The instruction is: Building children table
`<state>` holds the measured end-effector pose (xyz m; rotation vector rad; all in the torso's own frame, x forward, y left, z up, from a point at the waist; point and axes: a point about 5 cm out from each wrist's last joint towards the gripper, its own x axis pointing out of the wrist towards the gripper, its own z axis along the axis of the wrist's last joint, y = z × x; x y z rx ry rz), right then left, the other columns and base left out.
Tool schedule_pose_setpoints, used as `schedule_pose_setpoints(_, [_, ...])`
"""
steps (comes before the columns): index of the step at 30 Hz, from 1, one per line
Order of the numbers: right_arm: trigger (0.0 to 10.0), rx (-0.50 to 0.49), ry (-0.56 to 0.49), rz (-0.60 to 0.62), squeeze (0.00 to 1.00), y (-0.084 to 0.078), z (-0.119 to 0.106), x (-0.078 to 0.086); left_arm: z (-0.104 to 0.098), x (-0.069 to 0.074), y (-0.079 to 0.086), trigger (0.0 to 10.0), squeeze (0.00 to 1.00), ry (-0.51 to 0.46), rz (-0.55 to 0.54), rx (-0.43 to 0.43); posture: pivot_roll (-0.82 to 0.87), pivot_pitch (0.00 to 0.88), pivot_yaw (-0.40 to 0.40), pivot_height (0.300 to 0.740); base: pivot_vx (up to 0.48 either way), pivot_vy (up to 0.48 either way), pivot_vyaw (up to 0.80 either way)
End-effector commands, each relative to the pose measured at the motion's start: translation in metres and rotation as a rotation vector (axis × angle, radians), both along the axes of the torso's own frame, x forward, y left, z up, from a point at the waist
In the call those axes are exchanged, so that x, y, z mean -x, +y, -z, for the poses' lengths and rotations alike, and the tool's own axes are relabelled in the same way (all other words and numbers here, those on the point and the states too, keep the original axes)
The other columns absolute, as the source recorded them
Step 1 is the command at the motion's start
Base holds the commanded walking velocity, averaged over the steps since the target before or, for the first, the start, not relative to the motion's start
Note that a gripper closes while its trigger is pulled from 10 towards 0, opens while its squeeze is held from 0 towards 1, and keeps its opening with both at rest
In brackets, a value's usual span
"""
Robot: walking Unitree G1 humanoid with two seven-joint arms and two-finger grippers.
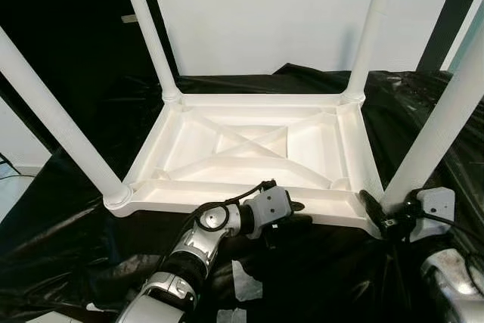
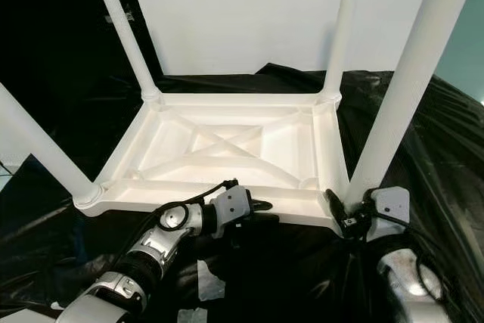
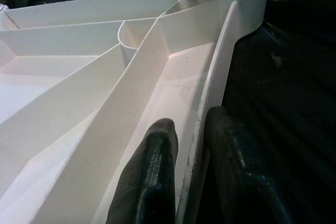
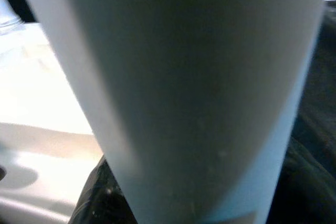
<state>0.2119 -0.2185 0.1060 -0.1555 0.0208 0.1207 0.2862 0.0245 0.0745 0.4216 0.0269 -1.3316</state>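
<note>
**Risks at the near rim and the last leg**

Tabletop (image 1: 249, 149) lies upside down on black plastic sheeting (image 1: 83, 247), ribbed underside up, with four white legs standing in its corner sockets. The left gripper (image 1: 291, 215) is at the middle of the near rim, and the left wrist view shows one black finger (image 3: 152, 177) inside the rim wall and the other outside it, so the fingers are closed on that thin edge. The right gripper (image 2: 349, 215) sits at the foot of the near right leg (image 2: 401, 96); the leg blocks the right wrist view, so I cannot tell whether those fingers clasp it or merely rest beside it.

The rim is narrow, smooth, glossy plastic, so I judge the pinch could slide off if the top is lifted or tilted from this single hold. The sheeting is slick and wrinkled, so a push could skate the whole piece sideways instead of seating anything. The legs are long, round, smooth tubes; if the near right one is not fully home in its socket, a sideways load could lever it out or twist the corner.

Diagonal ribs cross in an X beneath the moulded top, stiffening it. Scraps of pale tape (image 1: 246, 281) lie on the sheeting nearby.
</note>
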Motion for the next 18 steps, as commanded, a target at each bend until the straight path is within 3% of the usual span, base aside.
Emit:
schedule_pose_setpoints(1, [0.0,0.002,0.097,-0.061,0.0,0.017,0.019,0.006,0.035,0.012,0.007,10.0,0.0,0.098,-0.126,-0.088,-0.09,0.0,0.06,0.74,0.0,0.0,0.0])
schedule_pose_setpoints(2, [0.0,-0.025,0.1,-0.004,0.0,0.023,0.024,0.009,0.035,0.012,0.006,10.0,0.0,0.098,-0.125,-0.088,-0.09,0.0,0.059,0.74,0.0,0.0,0.0])
schedule_pose_setpoints(4, [0.0,-0.025,0.1,-0.004,0.0,0.023,0.024,0.009,0.035,0.012,0.006,10.0,0.0,0.098,-0.125,-0.088,-0.09,0.0,0.059,0.74,0.0,0.0,0.0])
schedule_pose_setpoints(6, [0.0,-0.052,0.055,0.289,0.0,0.019,0.027,0.005,0.035,0.013,0.006,10.0,0.0,0.1,-0.123,-0.086,-0.09,0.0,0.059,0.74,0.0,0.0,0.0])
schedule_pose_setpoints(7, [0.0,-0.068,0.038,0.373,0.0,0.02,0.026,0.003,0.035,0.013,0.005,10.0,0.0,0.102,-0.122,-0.084,-0.09,0.0,0.06,0.74,0.0,0.0,0.0])
schedule_pose_setpoints(10, [0.0,-0.083,0.031,0.403,0.0,0.021,0.026,0.001,0.035,0.013,0.005,10.0,0.0,0.103,-0.121,-0.083,-0.09,0.0,0.06,0.74,0.0,0.0,0.0])
schedule_pose_setpoints(12, [0.0,-0.079,0.037,0.354,0.0,0.03,0.026,0.0,0.035,0.013,0.004,10.0,0.0,0.102,-0.116,-0.085,-0.09,0.0,0.059,0.74,0.0,0.0,0.0])
schedule_pose_setpoints(16, [0.0,-0.058,0.047,0.347,0.0,0.029,0.028,0.0,0.033,0.011,0.002,10.0,0.0,0.098,-0.123,-0.079,-0.09,0.0,0.053,0.74,0.0,0.0,0.0])
schedule_pose_setpoints(17, [4.9,-0.055,0.05,0.342,0.0,0.029,0.028,-0.001,0.033,0.011,0.002,10.0,0.0,0.097,-0.125,-0.079,-0.09,0.0,0.053,0.74,0.0,0.0,0.0])
schedule_pose_setpoints(18, [4.9,-0.053,0.052,0.338,0.0,0.029,0.028,-0.001,0.033,0.011,0.002,10.0,0.0,0.097,-0.125,-0.08,-0.09,0.0,0.052,0.74,0.0,0.0,0.0])
